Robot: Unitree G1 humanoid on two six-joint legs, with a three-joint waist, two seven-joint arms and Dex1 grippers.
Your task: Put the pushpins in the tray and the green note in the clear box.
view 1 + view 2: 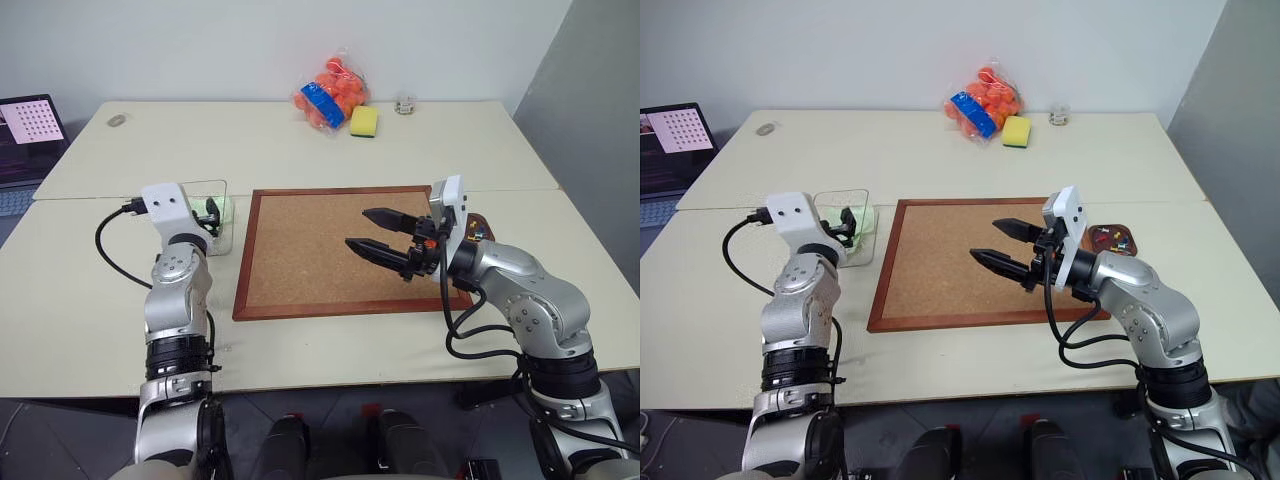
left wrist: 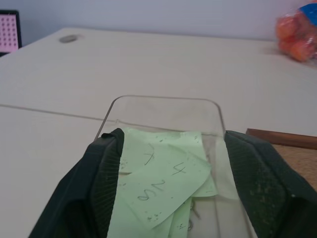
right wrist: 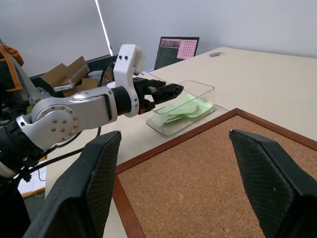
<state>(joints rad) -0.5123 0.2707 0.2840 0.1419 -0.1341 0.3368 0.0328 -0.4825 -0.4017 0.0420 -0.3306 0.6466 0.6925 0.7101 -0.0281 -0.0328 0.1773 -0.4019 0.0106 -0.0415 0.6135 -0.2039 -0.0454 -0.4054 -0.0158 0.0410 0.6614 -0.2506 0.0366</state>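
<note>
Your left gripper [image 2: 166, 193] is hovering right over the clear box [image 1: 228, 192], fingers spread wide and pinching nothing. Between those fingers, the green note [image 2: 163, 178] is lying flat inside the box, handwriting up, with what look like other green sheets under it. So that half of the job is looking done from here.

Your right gripper [image 1: 1005, 246] is hanging above the corkboard [image 1: 320, 250], its two black fingers parted and empty, pointing across the board toward the robot's left. The board surface is looking bare under it; I'm not picking out any pins on the cork.

The pushpins [image 1: 1114, 238] are showing as a little scatter of red, blue and yellow sitting in the tray [image 1: 1127, 230], and that tray is lying just off the board's right edge, tucked behind your right wrist.

Here's what the next move is hanging on: the tray is sitting on the right arm's side, well apart from the left gripper, but the right fingers are aiming away from it. The box runs lengthwise away from the robot, in line with the left fingers, so I'd judge you're free to be drawing that arm straight back.
</note>
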